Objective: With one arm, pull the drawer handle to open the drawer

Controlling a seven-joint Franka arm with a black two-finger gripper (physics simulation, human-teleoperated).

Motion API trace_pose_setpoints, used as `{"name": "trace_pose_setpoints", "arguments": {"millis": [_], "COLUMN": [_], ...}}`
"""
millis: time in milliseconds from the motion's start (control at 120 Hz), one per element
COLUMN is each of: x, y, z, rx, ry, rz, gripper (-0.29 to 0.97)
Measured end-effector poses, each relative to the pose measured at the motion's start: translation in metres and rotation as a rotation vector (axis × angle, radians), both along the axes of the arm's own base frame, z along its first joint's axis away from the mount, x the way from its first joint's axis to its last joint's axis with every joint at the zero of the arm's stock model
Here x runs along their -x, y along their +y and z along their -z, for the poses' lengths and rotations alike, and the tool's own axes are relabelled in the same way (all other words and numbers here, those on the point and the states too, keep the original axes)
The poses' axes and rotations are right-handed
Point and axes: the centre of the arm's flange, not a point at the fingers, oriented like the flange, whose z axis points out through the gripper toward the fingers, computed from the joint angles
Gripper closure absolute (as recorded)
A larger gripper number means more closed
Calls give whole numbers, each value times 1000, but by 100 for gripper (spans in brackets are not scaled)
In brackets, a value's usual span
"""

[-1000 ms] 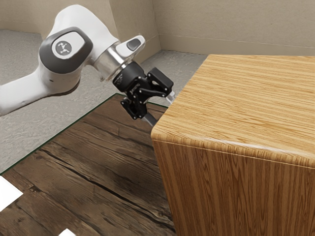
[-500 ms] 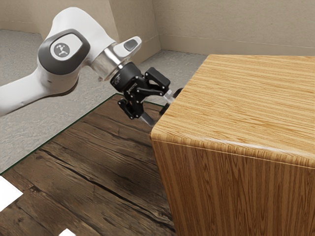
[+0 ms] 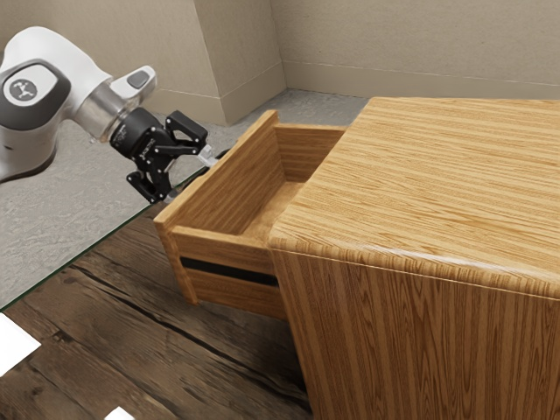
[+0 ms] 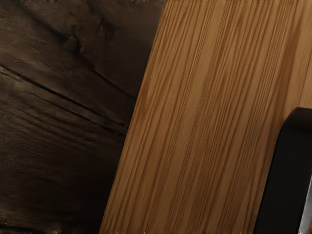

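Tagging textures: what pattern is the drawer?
The drawer is light brown wood grain, best seen in the exterior view.

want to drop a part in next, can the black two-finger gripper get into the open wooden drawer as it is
Probably yes: the light wooden drawer stands well out of the wooden cabinet with its top open. The black gripper sits outside its front panel, so it must rise over that.
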Motion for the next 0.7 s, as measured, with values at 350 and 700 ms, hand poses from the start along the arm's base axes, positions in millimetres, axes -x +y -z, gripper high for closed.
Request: {"name": "trace_pose_setpoints", "arguments": {"millis": [350,700], "x": [116,45], "y": [-13,-238], "z": [-161,-148], "rx": [-293,-901], "ry": [-230,-51], "rz": [-7,167], "gripper": [0,0]}}
